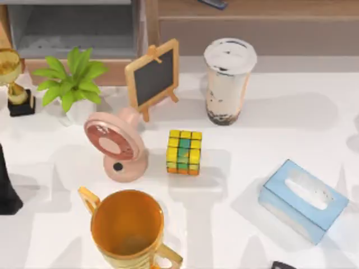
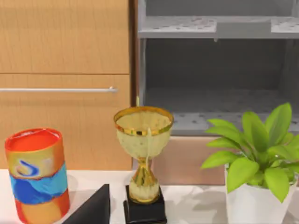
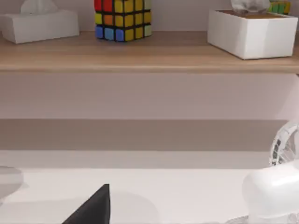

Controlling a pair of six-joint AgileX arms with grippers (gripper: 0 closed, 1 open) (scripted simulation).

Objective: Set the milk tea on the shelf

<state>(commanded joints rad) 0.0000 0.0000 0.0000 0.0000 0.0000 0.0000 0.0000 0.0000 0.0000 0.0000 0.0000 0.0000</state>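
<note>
Step in hand: the very start, as I judge it. The milk tea stands upright on the white desk, untouched, and nothing holds it.
Milk tea: upper middle-right of the top view, its white lid on, dark pearls at the bottom, standing just in front of the shelf.
Shelf: the long wooden ledge along the upper right edge of the top view; in the right wrist view its flat top carries a colour cube and white boxes.
Neighbours: a small chalkboard easel to the cup's left, a puzzle cube lower left of it, a blue tissue box lower right, all apart from the cup.
Left arm: parked at the left edge of the top view; whether its gripper is wide or narrow, I cannot tell.
Right arm: parked at the lower right; its gripper's state cannot be told either.
Next move: probably the right arm, being nearer, reaches to the cup with its gripper spread wide, closes round the cup body below the lid, keeps it upright, then lifts it above the ledge's edge.
</note>
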